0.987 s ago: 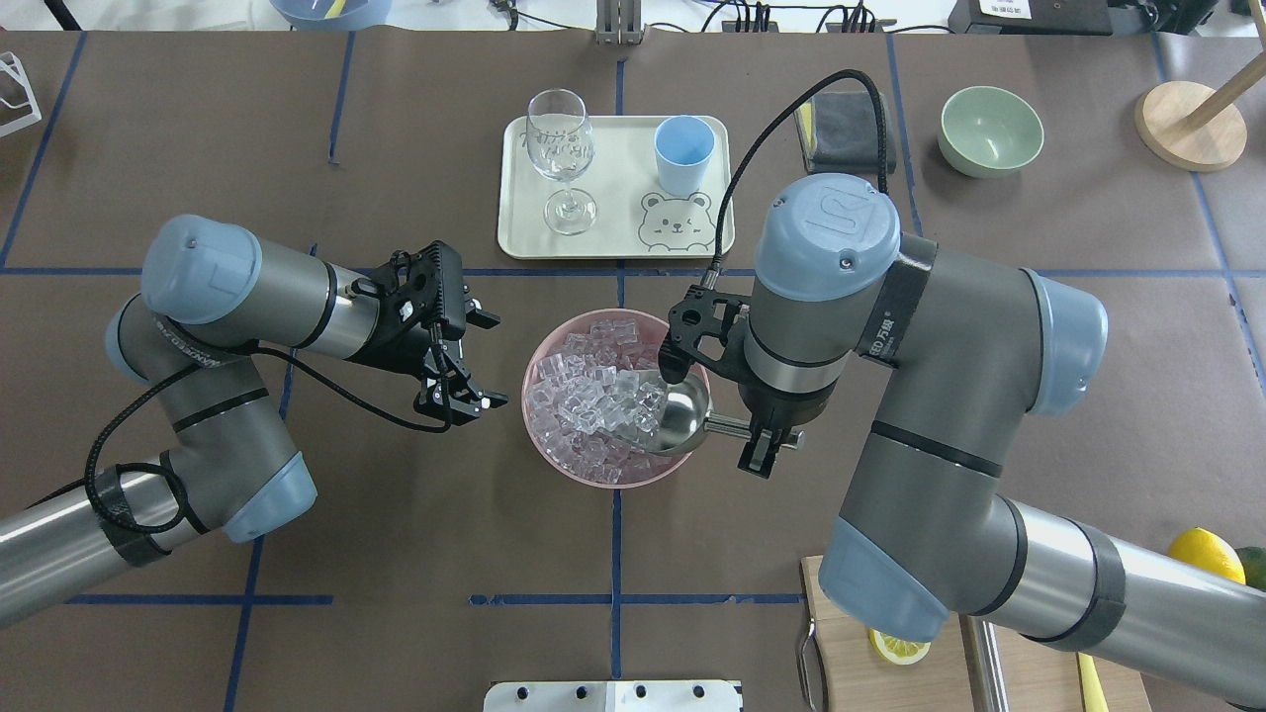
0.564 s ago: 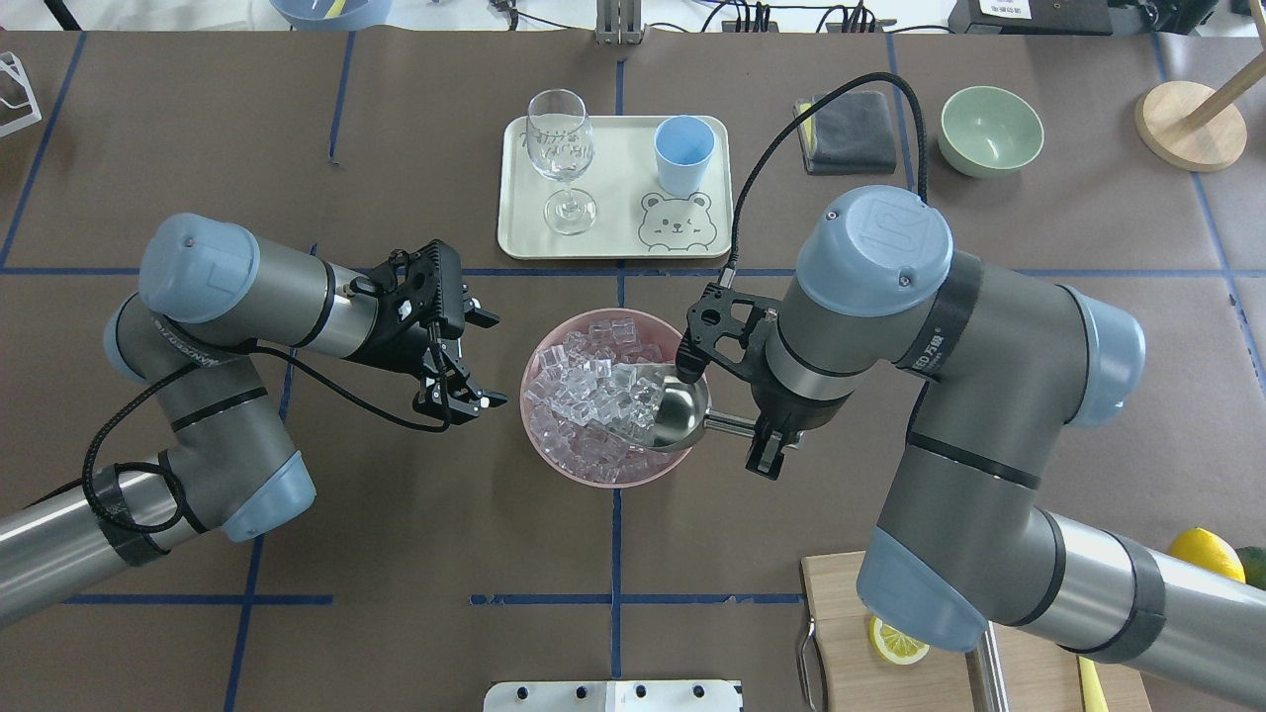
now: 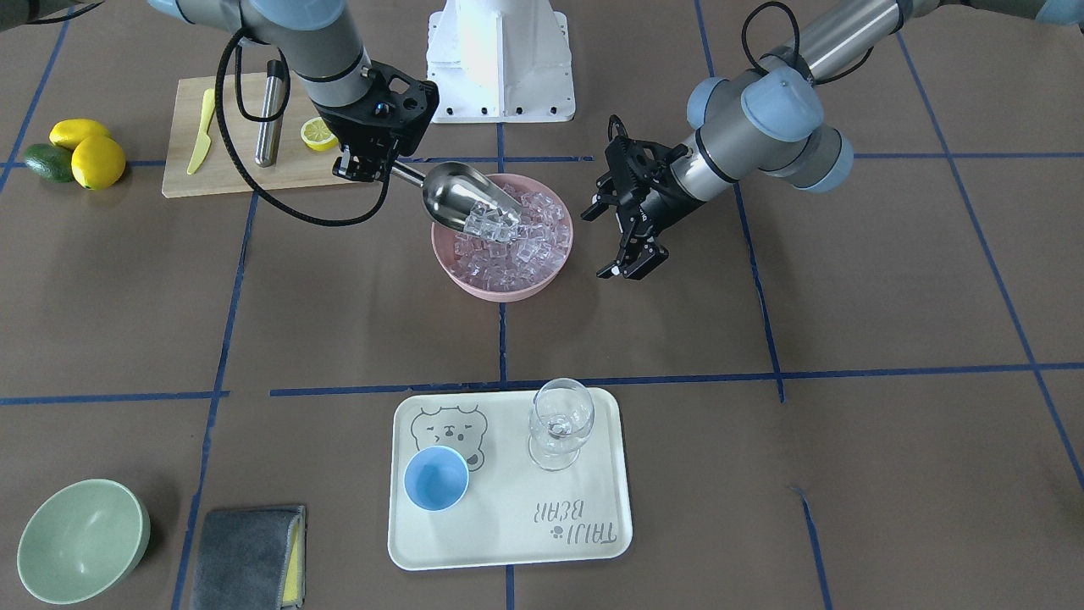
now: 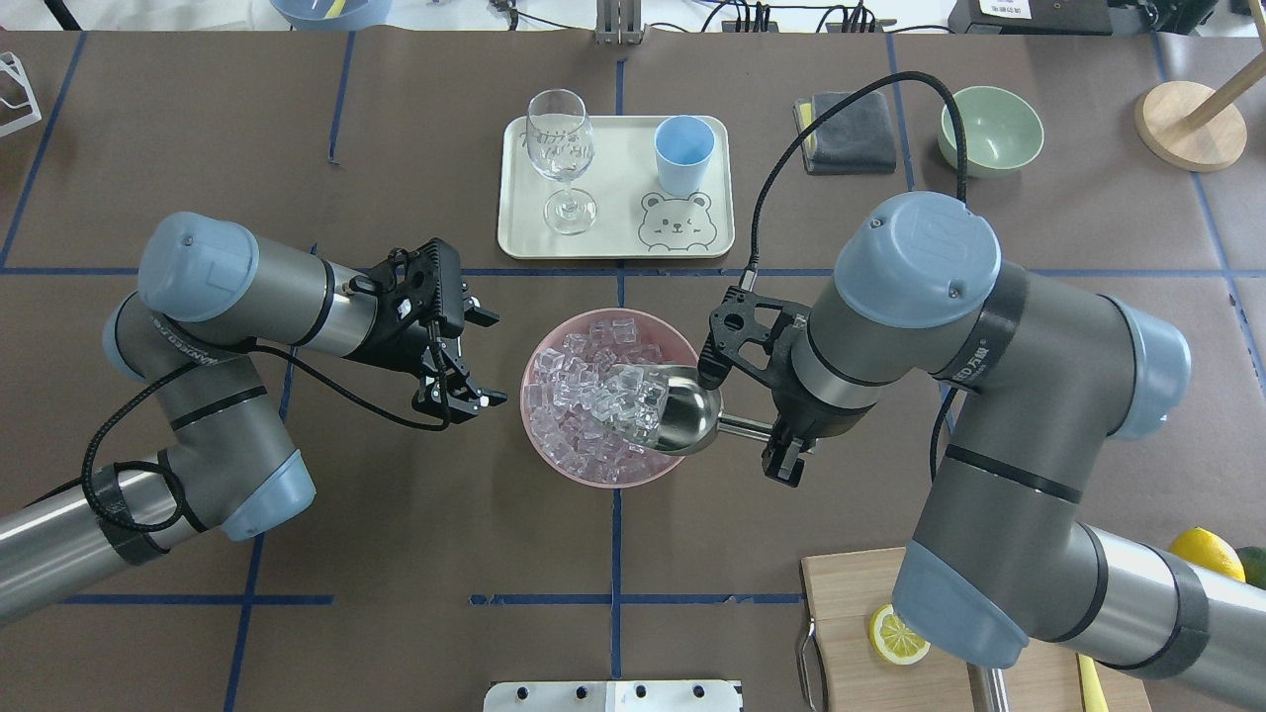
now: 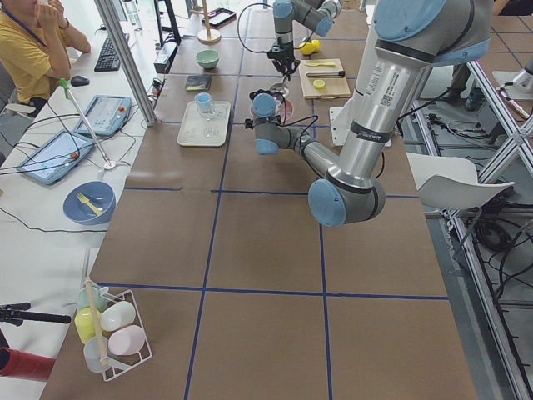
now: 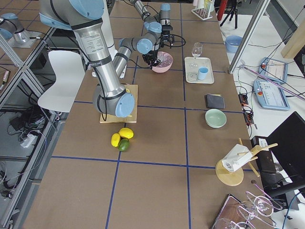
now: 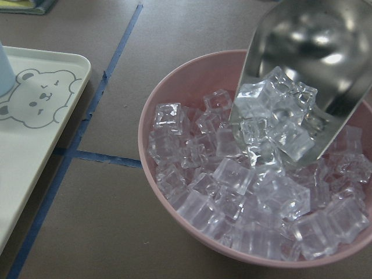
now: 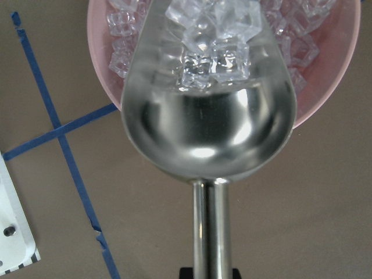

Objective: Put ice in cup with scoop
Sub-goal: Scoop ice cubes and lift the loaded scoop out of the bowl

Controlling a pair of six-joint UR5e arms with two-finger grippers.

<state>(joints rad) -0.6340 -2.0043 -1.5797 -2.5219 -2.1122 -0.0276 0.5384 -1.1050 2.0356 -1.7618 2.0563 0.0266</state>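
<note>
The steel scoop (image 4: 678,415) hangs tilted over the right rim of a pink bowl (image 4: 593,482) full of ice (image 4: 579,405). Several cubes lie in its mouth, as the left wrist view (image 7: 273,122) and right wrist view (image 8: 209,64) show. My right gripper (image 4: 786,450) is shut on the scoop's handle, to the right of the bowl. My left gripper (image 4: 490,358) is open and empty, just left of the bowl. The light-blue cup (image 4: 683,153) stands empty on the cream tray (image 4: 613,242), beyond the bowl.
A wine glass (image 4: 561,148) stands on the tray left of the cup. A grey cloth (image 4: 851,133) and a green bowl (image 4: 992,131) lie at the far right. A cutting board (image 4: 851,643) with a lemon slice and lemons (image 4: 1207,554) are at the near right.
My right arm has moved the scoop slightly up and to the right, with cubes in it. My left arm has not moved.
</note>
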